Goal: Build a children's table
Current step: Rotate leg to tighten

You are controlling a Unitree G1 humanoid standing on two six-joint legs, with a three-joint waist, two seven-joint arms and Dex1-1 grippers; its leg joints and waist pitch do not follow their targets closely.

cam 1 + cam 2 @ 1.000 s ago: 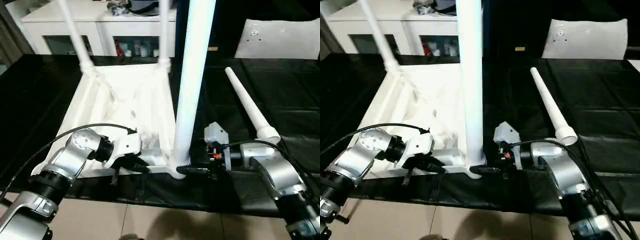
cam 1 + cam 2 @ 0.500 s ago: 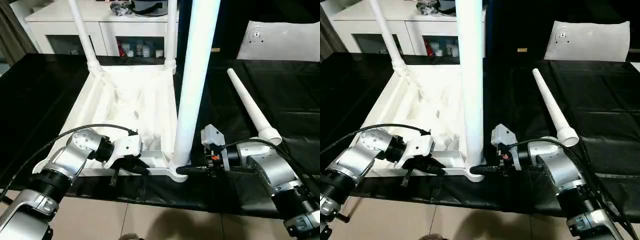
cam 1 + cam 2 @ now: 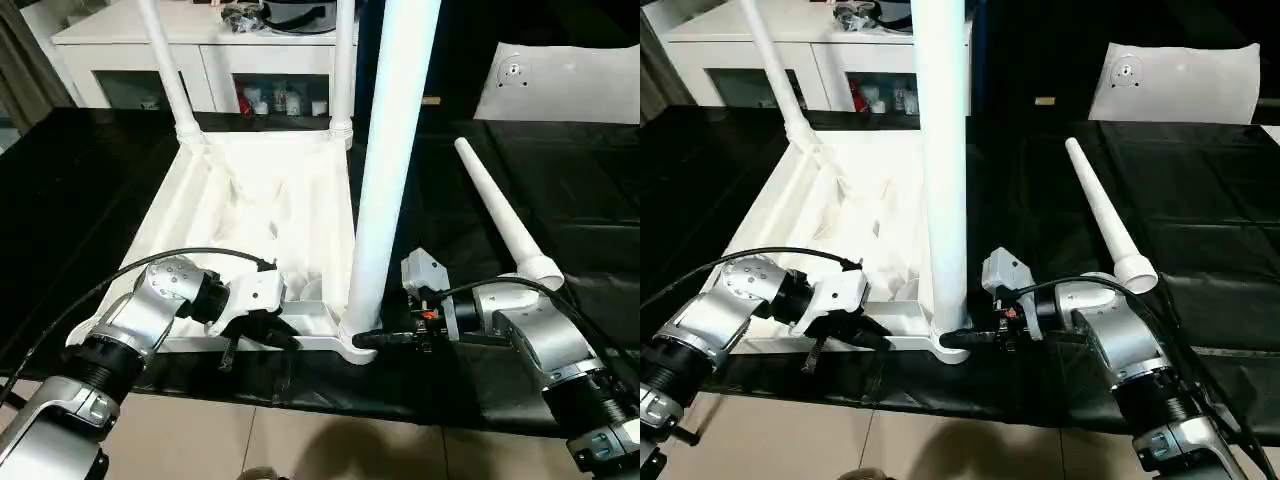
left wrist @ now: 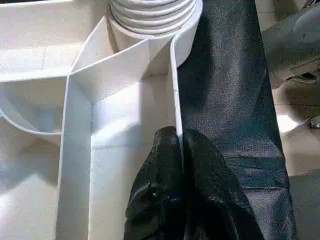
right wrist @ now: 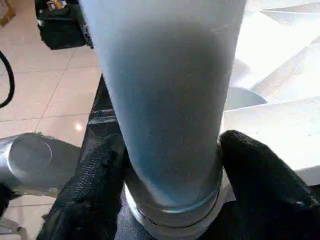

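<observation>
Tabletop (image 3: 262,210): white plastic, ribbed underside up, lying on the black-covered worktop (image 3: 90,180). Its near rim is nipped between the closed black fingers (image 4: 155,200) of the left pincer (image 4: 181,145).

Near leg (image 3: 392,150): white tube, upright in the corner socket just right of the left pincer. Right pincer (image 5: 172,165) closed around its base, one finger on either side and touching the tube.

Far legs, two (image 3: 168,70) (image 3: 343,70): upright in the corners well beyond both pincers.

Loose leg (image 3: 500,215): lying on the worktop beyond the right pincer.
</observation>
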